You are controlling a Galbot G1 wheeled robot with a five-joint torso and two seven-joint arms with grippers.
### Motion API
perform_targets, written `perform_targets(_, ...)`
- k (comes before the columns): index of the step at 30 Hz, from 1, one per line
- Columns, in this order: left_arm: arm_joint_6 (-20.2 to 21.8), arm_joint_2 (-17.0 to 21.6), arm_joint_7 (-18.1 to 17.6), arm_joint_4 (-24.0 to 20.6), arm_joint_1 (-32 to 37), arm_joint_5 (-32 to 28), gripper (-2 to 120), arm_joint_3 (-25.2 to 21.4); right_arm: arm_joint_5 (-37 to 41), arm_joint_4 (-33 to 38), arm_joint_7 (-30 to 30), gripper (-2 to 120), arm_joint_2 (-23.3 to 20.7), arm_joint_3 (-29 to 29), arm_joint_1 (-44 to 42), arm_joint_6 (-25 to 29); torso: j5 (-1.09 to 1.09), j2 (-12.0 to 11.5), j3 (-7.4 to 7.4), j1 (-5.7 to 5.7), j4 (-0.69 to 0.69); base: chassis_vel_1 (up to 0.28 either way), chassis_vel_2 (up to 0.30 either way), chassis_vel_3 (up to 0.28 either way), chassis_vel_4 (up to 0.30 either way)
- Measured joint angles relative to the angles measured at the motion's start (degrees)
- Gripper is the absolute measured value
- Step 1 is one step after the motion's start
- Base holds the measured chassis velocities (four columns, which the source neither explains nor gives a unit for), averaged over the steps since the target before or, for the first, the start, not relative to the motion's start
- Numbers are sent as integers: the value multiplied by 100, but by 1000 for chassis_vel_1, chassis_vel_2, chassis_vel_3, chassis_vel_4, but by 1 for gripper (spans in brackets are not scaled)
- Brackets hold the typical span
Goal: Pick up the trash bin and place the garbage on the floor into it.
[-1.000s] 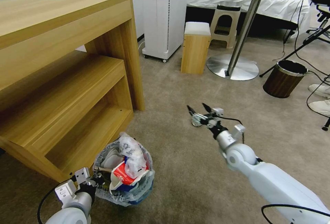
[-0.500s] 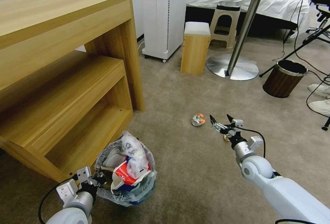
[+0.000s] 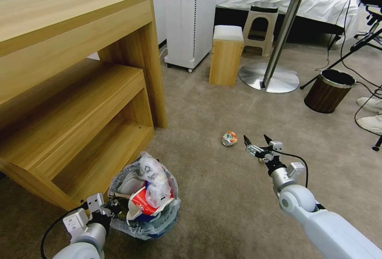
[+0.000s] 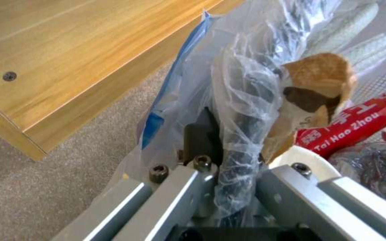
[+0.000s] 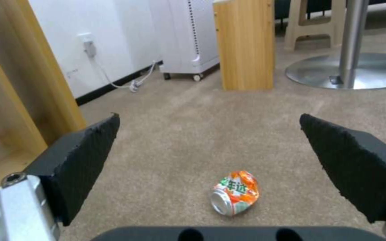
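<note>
A: Where do you stand on the task?

B: By my reading, you are on the last stray pieces. The trash bin (image 3: 144,207) sits on the beige floor (image 3: 207,211) beside the wooden shelf unit (image 3: 79,104), already heaped with litter: a red-and-white paper cup (image 3: 140,205), crumpled plastic and a slipper. 1 crushed can (image 3: 229,138) lies on the carpet, well apart from the bin.

A: And your 2 pincers?

B: Your left gripper (image 4: 229,174) is clamped on the bin's rim, bag plastic pinched between the fingers. Your right gripper (image 3: 255,141) hovers low, just beside the can and to its right, jaws spread wide and holding nothing. In the right wrist view the can (image 5: 234,197) lies ahead between the 2 black pads (image 5: 83,154), touching neither.

A: What does the next move call for?

B: Likely a short reach forward and down so the pads straddle the can, then a firm squeeze; it is dented and may roll.
</note>
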Motion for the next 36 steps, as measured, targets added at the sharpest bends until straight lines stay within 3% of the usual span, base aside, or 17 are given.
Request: perform_targets(36,-26,22,2,-69,73,-11,0,-31,-553,14,-127,100,216,293,-316,173,0,0,0,0,0,-8,-7,-10,-7)
